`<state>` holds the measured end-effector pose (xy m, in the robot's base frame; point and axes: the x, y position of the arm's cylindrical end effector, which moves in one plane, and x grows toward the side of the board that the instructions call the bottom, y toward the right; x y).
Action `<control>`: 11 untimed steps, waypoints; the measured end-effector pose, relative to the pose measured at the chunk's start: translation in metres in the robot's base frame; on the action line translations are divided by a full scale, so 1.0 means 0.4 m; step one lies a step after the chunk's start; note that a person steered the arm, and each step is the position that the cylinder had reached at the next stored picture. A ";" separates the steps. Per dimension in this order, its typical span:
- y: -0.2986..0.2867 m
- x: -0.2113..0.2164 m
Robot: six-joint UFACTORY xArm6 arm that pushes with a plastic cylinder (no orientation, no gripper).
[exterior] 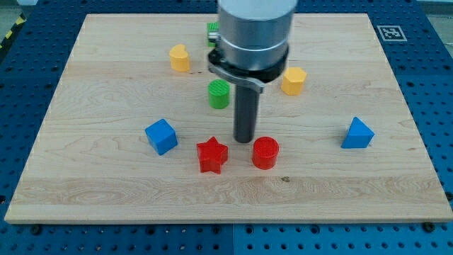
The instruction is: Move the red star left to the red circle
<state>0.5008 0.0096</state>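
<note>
Rod upright | my tip (245,139) between red star (211,154) and red circle (265,152)

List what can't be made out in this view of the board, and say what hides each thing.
- Green block at the view's top: mostly behind the arm's grey housing; shape unreadable.
- Arm above the housing: cut off by the view's top edge.
- Marker at the board's top right corner: too small to read.
- My tip: shows above the gap between the red star and the red circle; contact with the board cannot be confirmed.
</note>
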 end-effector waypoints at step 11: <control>-0.138 0.127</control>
